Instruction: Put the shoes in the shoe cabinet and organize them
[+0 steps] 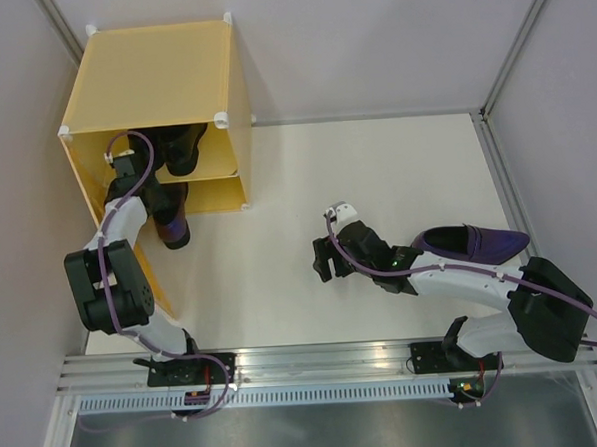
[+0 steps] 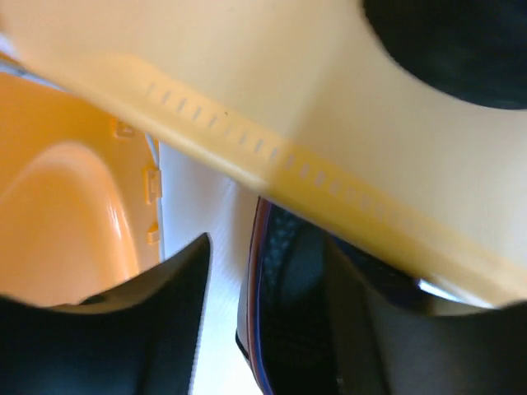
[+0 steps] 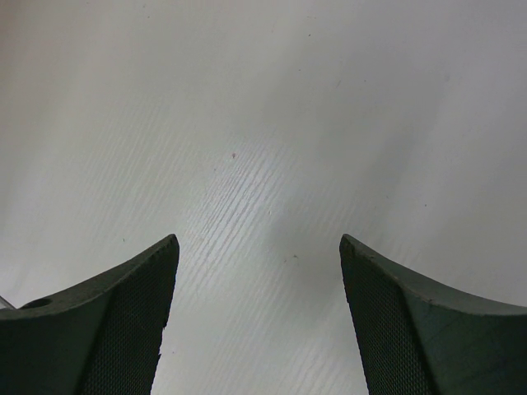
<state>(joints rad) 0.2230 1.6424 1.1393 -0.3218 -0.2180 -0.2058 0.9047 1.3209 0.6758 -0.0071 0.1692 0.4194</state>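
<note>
The yellow-orange shoe cabinet stands at the far left with its open front towards me. The black shoes sit on its inner shelf. One dark purple shoe lies half inside the lower compartment, its toe pointing out. My left gripper is open at that shoe. In the left wrist view the shoe's side wall stands between the fingers, with a gap on the left side. The second purple shoe lies on the table at the right. My right gripper is open and empty over bare table.
The cabinet's door hangs open along the left, beside my left arm; its embossed inside shows in the left wrist view. The shelf's front edge crosses just above the left fingers. Grey walls close in on the left, back and right.
</note>
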